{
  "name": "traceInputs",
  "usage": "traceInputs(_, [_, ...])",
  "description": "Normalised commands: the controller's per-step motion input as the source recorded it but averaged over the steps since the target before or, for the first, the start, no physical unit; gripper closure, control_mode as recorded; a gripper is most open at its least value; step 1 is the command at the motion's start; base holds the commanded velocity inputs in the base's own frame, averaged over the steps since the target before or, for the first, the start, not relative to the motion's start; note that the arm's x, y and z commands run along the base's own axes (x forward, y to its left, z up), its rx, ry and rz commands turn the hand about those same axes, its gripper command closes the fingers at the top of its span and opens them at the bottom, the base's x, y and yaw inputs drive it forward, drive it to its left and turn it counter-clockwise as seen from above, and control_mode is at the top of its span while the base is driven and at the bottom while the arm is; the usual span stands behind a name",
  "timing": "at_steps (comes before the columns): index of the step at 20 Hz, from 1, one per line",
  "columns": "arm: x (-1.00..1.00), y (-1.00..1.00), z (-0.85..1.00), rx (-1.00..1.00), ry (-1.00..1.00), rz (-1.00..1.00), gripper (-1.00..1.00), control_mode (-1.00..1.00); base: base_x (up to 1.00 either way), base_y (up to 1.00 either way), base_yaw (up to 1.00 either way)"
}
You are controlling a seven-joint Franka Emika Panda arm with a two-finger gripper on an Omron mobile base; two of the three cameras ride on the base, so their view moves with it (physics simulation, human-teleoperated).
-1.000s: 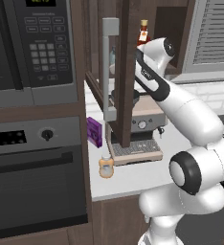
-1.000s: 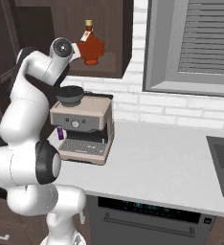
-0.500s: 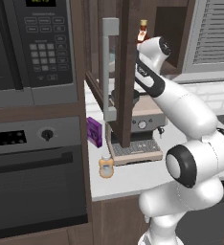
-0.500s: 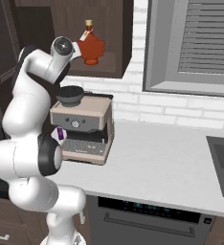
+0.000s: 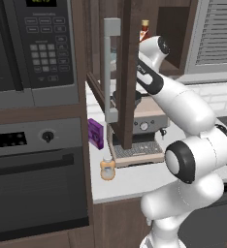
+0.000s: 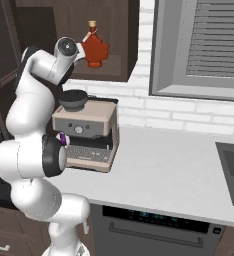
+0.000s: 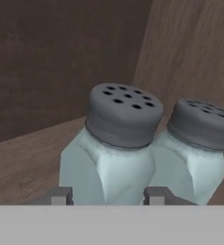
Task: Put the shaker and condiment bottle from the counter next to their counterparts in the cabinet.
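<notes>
In the hand view the claw (image 7: 107, 195) has a fingertip on either side of the near shaker (image 7: 115, 146), but whether it grips or has let go cannot be told. That shaker stands upright on the cabinet (image 7: 32, 152) shelf, just beside a second shaker (image 7: 196, 148), near the back corner. The condiment bottle (image 5: 107, 169) stands near the bench (image 5: 130, 178) front edge, beside the coffee machine (image 5: 138, 133). The red-orange bottle (image 6: 94, 46) sits on the shelf.

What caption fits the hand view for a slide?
Two grey-capped shakers side by side on the cabinet shelf, the nearer shaker between the tool's fingertips.
</notes>
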Motion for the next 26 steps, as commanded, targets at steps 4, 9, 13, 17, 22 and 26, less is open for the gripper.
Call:
traceInputs(4, [0.00,0.03,-0.03,0.00,0.00,0.00,-1.00,-1.00,0.00,0.00,0.00])
traceInputs(9, [-0.02,0.01,0.00,0.00,0.00,0.00,-1.00,-1.00,0.00,0.00,0.00])
traceInputs(13, [-0.21,0.00,0.00,0.00,0.00,0.00,-1.00,-1.00,0.00,0.00,0.00])
traceInputs(17, [-0.33,0.00,0.00,0.00,0.00,0.00,-1.00,-1.00,0.00,0.00,0.00])
traceInputs(22, [-0.52,0.00,0.02,0.00,0.00,0.00,-1.00,-1.00,0.00,0.00,0.00])
traceInputs(26, [-0.57,0.00,0.07,0.01,0.00,-0.01,-1.00,-1.00,0.00,0.00,0.00])
